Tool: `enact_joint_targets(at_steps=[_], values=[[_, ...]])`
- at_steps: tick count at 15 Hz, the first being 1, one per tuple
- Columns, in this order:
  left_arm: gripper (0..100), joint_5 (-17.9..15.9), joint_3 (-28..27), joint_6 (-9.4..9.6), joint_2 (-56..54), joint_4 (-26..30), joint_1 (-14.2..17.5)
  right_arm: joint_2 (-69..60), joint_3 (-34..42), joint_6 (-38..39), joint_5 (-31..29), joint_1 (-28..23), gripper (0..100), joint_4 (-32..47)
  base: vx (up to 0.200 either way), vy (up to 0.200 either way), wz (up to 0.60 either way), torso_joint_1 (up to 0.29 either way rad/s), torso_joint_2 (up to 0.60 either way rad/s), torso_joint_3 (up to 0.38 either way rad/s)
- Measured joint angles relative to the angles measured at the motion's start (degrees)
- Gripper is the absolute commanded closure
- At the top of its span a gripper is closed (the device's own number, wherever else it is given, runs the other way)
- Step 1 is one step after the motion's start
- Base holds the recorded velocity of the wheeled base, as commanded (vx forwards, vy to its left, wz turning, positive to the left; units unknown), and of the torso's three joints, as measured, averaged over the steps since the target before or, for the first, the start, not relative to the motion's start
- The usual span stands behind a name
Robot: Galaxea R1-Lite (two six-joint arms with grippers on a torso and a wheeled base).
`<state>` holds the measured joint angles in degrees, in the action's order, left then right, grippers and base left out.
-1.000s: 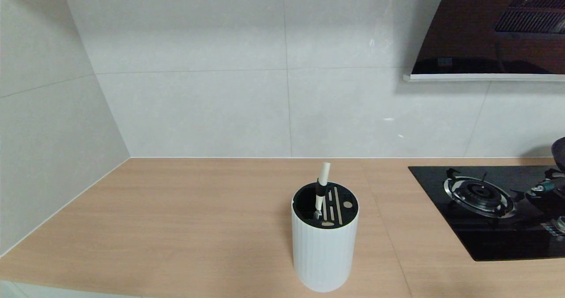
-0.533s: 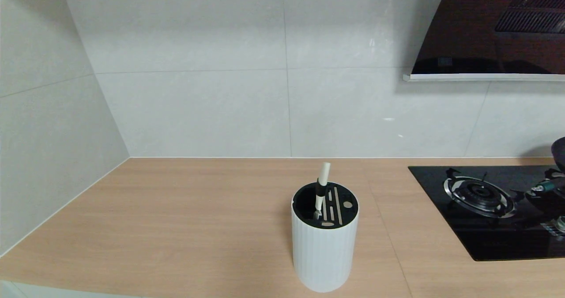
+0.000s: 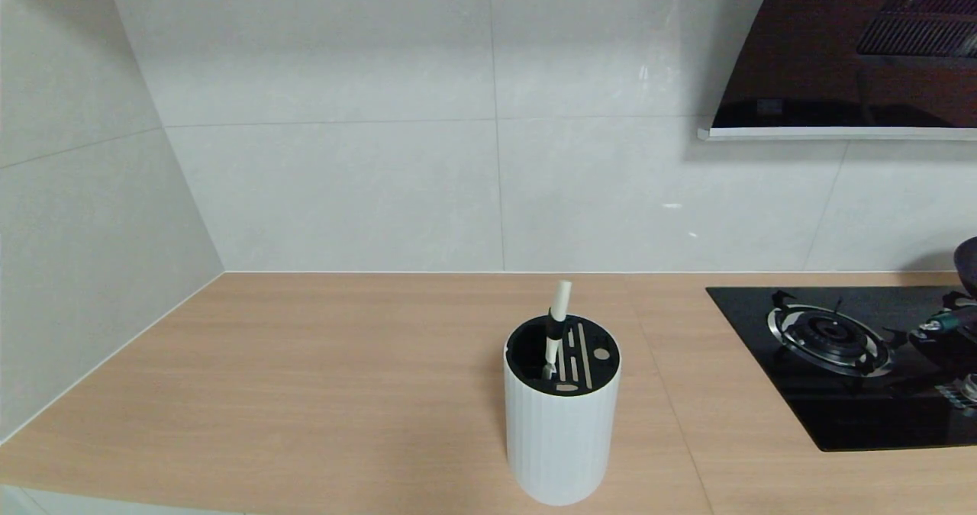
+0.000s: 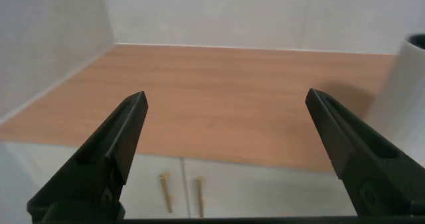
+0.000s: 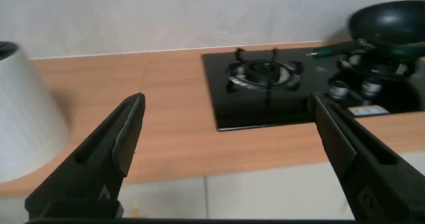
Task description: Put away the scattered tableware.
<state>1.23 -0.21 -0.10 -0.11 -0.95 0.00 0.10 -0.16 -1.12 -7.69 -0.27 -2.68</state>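
Low in the centre of the head view, a white ribbed cylindrical holder with a black slotted top [image 3: 561,431] stands on the light wooden countertop [image 3: 343,362] — a cream-handled utensil [image 3: 560,301] stands in it, nearly upright. The left gripper [image 4: 226,101] and the right gripper [image 5: 227,103] both have jaws wide apart.

Nothing on the counter [image 3: 343,393] has visibly moved.

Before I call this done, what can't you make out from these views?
- Head view: the lower end of the utensil is sunk inside the white holder, so its type is unclear.
- Head view: the pan is cut off by the right edge.
- Left wrist view: the holder is cut off by the picture's edge.
- Head view: the counter nearer than the holder is cut off by the bottom edge, so any tableware there would be hidden.
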Motion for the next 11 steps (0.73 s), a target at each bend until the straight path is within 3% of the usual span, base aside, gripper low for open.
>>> enact_joint_targets(at_steps=[3, 5, 11], values=[[0, -1.56, 0.18, 0.56, -0.02, 0.77, 0.0, -0.05, 0.16, -0.27, 4.3, 0.27, 0, 0.45, 0.0, 0.0, 0.0, 0.0, 0.0, 0.0], [0, -1.58, 0.21, 0.61, -0.02, 0.95, -0.05, -0.07, 0.13, -0.05, 10.75, 0.32, 0, 2.26, 0.0, 0.0, 0.0, 0.0, 0.0, 0.0], [0, -1.67, 0.21, 0.48, 0.0, 0.98, -0.07, -0.1, 0.16, 0.96, 9.98, 0.34, 0, 2.52, 0.0, 0.0, 0.0, 0.0, 0.0, 0.0]])
